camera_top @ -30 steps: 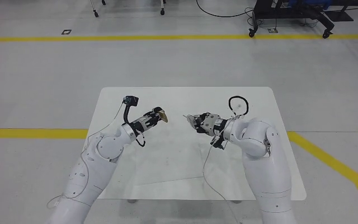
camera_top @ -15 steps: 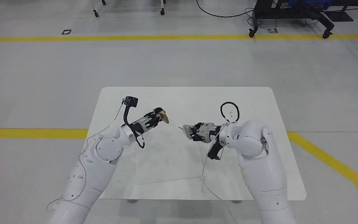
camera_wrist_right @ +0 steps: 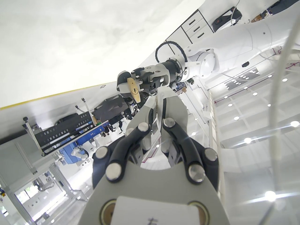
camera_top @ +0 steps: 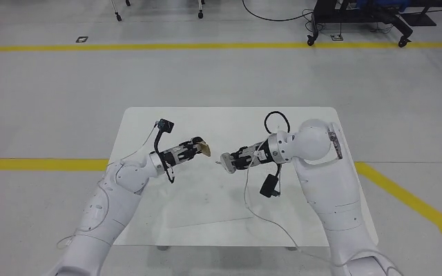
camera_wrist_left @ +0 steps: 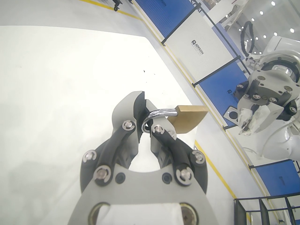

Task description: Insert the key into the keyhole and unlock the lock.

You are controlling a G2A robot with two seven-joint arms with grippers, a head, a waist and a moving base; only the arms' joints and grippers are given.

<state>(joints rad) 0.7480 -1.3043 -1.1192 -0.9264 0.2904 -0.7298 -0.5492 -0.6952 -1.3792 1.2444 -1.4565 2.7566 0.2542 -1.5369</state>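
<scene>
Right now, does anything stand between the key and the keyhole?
Nothing visible does. The left gripper holds the lock by its shackle, with the keyhole turned toward the right gripper, which holds the key. Between key and keyhole is open air above the table.

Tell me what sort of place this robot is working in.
Most likely an industrial hall or robotics test floor: yellow floor lines run past the white table, wheeled equipment frames stand beyond it, and blue-and-white partition panels stand along one side.
</scene>
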